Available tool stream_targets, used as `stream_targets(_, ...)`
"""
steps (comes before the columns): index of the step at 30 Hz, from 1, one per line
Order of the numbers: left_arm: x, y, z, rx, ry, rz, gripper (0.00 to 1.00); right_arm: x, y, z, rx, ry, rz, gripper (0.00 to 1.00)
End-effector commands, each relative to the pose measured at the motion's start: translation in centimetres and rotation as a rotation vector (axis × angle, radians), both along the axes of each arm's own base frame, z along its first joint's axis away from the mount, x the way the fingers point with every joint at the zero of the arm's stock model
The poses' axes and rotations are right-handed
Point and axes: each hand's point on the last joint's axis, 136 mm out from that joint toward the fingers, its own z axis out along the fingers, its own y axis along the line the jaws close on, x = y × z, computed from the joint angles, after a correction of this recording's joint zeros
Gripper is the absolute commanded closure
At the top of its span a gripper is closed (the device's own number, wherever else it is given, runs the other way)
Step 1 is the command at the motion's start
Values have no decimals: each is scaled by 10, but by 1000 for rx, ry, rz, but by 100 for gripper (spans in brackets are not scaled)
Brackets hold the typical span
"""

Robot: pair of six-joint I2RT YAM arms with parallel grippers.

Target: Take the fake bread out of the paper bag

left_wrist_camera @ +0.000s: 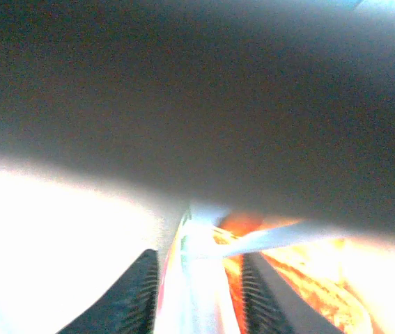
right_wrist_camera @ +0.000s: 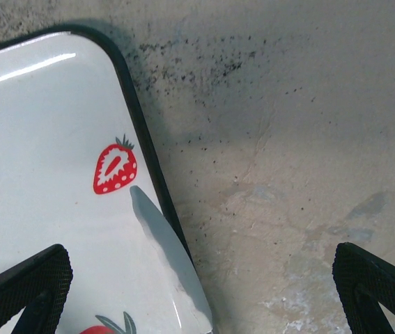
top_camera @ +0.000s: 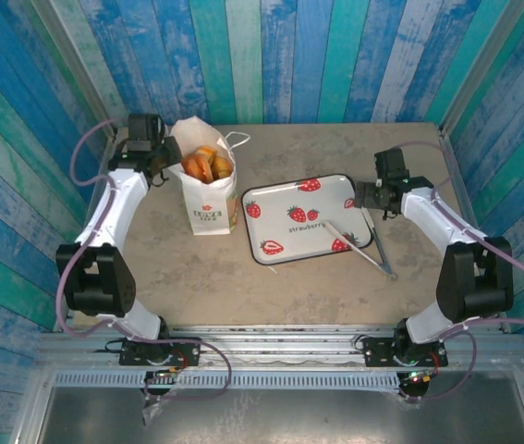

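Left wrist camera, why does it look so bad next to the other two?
Left wrist view: too close, so everything blurs; dark shadow across the top, white glare bottom left around the paper bag, the bread an orange glow beside the fingers. Right wrist view: sharp, one bright streak on the tray. Top view: even light, clear.

fake bread (top_camera: 208, 165): mostly hidden in paper bag (top_camera: 213, 199) | left wrist view: blurred | tray (right_wrist_camera: 37, 139): cropped at edge

Blue/teal plank walls (top_camera: 289, 55), beige stone tbl (top_camera: 317, 296)
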Motion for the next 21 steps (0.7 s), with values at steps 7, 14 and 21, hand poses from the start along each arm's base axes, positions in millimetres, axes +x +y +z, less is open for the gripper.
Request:
stream_targets(7,38,1,5,118,41,-38,92,-3,5,-3,-20,28,12,0)
stream_targets(14,58,-13,24,194,5,-117,100,-6,3,-1,-22,23,3,0)
stream_targets(21,89,-37,44,330,-29,-219,100,-5,4,0,-10,14,-9,0)
